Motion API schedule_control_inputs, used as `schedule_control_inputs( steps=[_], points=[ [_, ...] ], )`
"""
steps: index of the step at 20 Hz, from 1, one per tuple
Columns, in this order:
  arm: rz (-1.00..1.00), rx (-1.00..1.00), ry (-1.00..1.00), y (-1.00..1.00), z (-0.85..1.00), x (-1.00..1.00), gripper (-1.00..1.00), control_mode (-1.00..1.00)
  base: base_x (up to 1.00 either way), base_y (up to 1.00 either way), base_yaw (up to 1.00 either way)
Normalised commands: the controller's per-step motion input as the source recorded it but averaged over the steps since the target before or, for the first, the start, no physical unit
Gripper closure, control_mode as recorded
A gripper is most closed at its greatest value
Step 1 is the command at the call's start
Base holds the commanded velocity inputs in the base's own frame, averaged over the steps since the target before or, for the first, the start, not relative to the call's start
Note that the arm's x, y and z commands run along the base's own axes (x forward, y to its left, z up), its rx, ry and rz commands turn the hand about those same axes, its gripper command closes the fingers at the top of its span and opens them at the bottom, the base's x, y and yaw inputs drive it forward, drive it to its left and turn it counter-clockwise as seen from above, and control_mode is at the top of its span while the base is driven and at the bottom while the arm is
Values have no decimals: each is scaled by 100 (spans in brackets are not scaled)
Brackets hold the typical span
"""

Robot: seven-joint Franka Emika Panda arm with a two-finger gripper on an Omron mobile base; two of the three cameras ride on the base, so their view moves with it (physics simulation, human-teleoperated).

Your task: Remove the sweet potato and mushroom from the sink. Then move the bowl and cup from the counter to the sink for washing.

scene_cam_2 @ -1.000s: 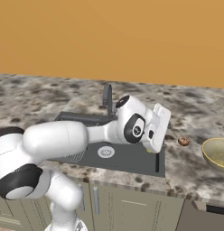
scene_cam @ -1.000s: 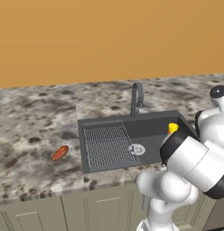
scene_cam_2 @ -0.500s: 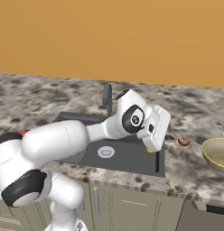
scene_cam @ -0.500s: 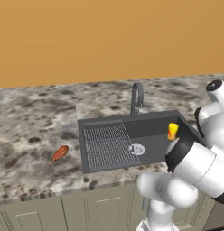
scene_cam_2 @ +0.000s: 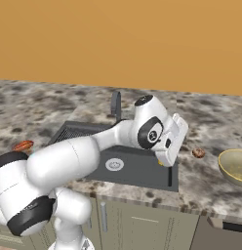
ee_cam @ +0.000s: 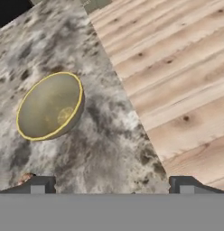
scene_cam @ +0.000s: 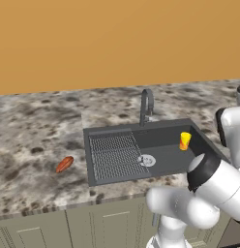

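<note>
Hovering over the counter with its jaws spread wide and nothing between them, the gripper [ee_cam: 111,182] looks down on the bowl [ee_cam: 49,106], which sits upright on the speckled stone right of the sink [scene_cam: 107,172]. It is probably rigid, light and smooth (likely slippery), so pinching its thin rim seems surest.

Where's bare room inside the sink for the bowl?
Free: the flat floor of the sink between the drain and the cup, and in front of the cup. The ribbed grid fills the left half. The bowl sits on the counter.
</note>
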Motion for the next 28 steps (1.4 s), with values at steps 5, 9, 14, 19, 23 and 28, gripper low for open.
schedule_control_inputs(
  steps=[5,9,14,19,23,28],
  points=[
    [-9,17,-34,0,-1,0,-100,-100,0,0,0],
    [-18,4,-22,0,-2,5,-100,-100,0,0,0],
    [-27,0,-7,-1,-1,11,-100,-100,0,0,0],
    [-30,0,0,-4,-2,5,-100,-100,0,0,0],
    [-24,0,0,-8,-2,0,-100,-100,0,0,0],
    [-21,0,-1,-18,0,0,-100,-100,0,0,0]
  ],
)
